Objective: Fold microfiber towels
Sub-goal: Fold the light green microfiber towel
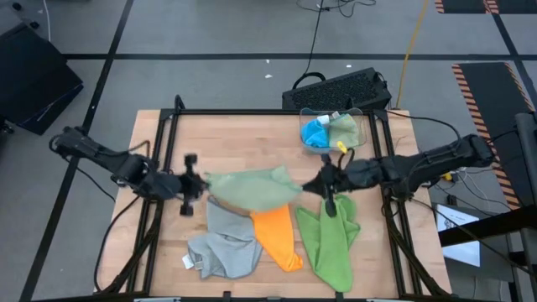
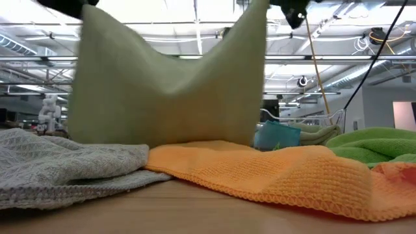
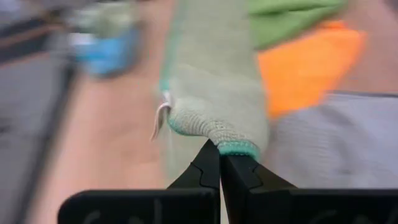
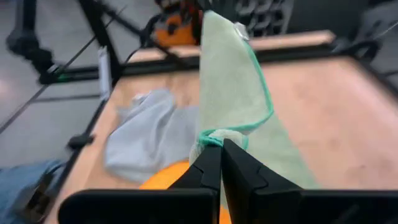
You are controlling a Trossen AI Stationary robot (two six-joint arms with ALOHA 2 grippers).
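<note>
**One towel stretched between two grippers, three on the table below**

The left gripper [image 1: 195,178] and the right gripper [image 1: 323,183] face each other across the middle of the table [image 1: 235,138], each with its fingers pinched on a corner of the held towel [image 1: 252,189], which spans the gap between the jaws and sags above the tabletop. Below and in front of the left jaws lies a crumpled towel [image 1: 222,247]. Between the two jaws, under the held towel, lies a second towel [image 1: 278,236], touching the crumpled one. Directly under the right jaws lies a third towel [image 1: 331,243]. Behind the right jaws, near the table's far edge, a bin [image 1: 334,130] holds more towels.
</note>
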